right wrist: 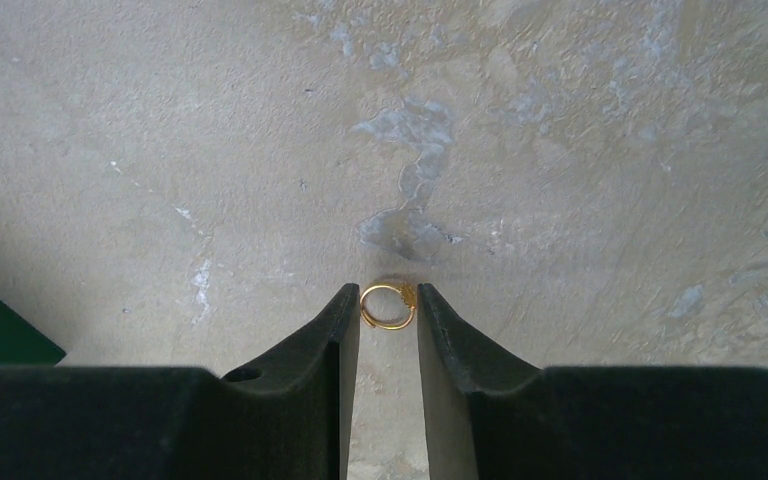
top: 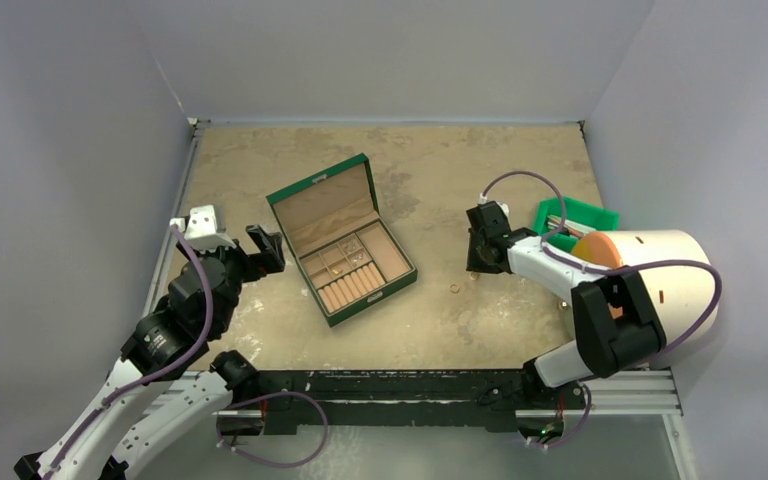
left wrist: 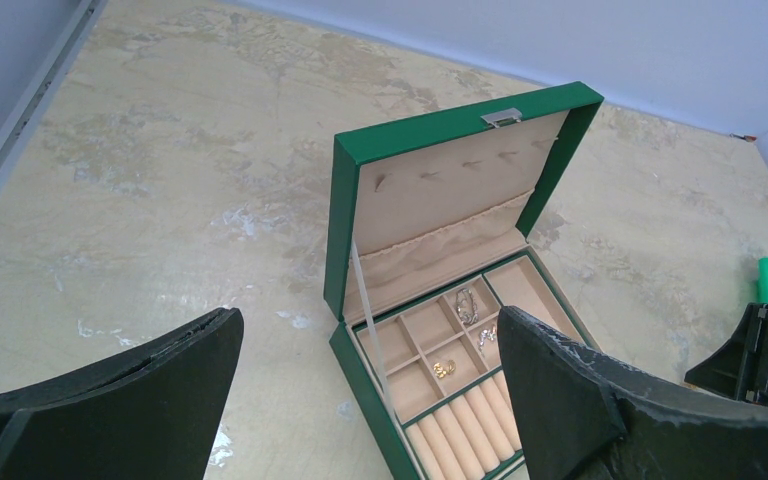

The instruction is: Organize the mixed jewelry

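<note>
**Right arm lining up on a loose ring.** The right gripper [right wrist: 388,292] is hanging over the table [right wrist: 580,150] with its jaws part-open. The two fingertips [right wrist: 345,305] are flanking a small gold-coloured ring [right wrist: 406,294] that is lying flat on the bare surface, well apart from the green box [top: 320,203]. The left gripper [left wrist: 367,318] is waiting with its jaws spread wide and empty, facing the open box.

To do this pick well, the tips are probably best lowered until they are grazing the table. The jaws should then close slowly and squarely across the ring, since a thin band is liable to tip or skid out sideways. A short, level carry to a free compartment should follow.

Whether the tips are already touching the ring or the table cannot be told, since the wrist view is looking straight down the fingers. The pieces [left wrist: 465,305] already lying in the compartments are too small to identify. The contents of the green bin [top: 592,214] are being only crossed by the right arm's cable.
</note>
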Action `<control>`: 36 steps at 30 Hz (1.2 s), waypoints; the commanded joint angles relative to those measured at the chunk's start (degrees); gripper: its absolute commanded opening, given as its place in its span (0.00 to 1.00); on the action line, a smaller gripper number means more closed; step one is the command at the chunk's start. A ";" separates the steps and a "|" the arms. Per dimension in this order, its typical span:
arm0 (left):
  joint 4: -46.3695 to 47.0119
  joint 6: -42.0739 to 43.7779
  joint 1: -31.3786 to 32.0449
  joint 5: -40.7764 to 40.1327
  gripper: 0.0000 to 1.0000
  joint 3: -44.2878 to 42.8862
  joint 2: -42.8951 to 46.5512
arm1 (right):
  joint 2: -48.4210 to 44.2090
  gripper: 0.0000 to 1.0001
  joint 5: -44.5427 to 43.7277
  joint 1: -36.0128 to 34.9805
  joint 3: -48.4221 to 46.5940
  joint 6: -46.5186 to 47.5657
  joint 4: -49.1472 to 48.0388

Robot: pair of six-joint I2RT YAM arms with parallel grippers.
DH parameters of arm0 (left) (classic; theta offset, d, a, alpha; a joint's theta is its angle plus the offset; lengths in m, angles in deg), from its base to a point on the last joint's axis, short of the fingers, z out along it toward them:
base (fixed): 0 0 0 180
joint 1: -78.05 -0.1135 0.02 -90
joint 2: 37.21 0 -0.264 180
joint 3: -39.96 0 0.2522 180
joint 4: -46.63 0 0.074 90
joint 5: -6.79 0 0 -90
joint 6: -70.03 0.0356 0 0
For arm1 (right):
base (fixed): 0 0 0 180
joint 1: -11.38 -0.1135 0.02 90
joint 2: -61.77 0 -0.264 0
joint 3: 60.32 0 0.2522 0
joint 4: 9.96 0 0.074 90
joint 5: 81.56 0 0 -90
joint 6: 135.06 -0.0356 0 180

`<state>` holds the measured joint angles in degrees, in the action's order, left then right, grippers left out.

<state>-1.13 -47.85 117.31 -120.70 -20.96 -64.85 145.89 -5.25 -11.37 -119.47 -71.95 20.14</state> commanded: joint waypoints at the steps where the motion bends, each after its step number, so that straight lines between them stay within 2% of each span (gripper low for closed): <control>1: 1.92 0.34 -0.36 -0.19 0.99 -1.97 0.25 | 0.24 0.31 1.57 1.05 0.17 0.53 -0.42; 18: 1.92 0.28 -0.37 -0.12 0.99 -1.97 0.31 | 1.52 0.29 2.79 2.48 1.23 -1.14 0.01; 26: 1.92 0.28 -0.39 -0.07 0.99 -1.95 0.39 | 3.11 0.22 2.53 2.57 0.26 -1.32 0.69; 33: 1.83 0.21 -0.37 -0.16 0.98 -1.95 0.39 | 3.21 0.11 2.27 2.61 0.12 -1.65 1.04; 36: 1.83 0.23 -0.40 -0.21 0.98 -1.97 0.39 | 3.08 0.04 2.09 2.58 0.21 -1.99 1.30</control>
<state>-1.11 -47.85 117.31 -120.70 -20.96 -64.78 148.34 -2.57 -8.87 -118.74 -72.98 19.99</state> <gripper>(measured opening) 0.988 0.082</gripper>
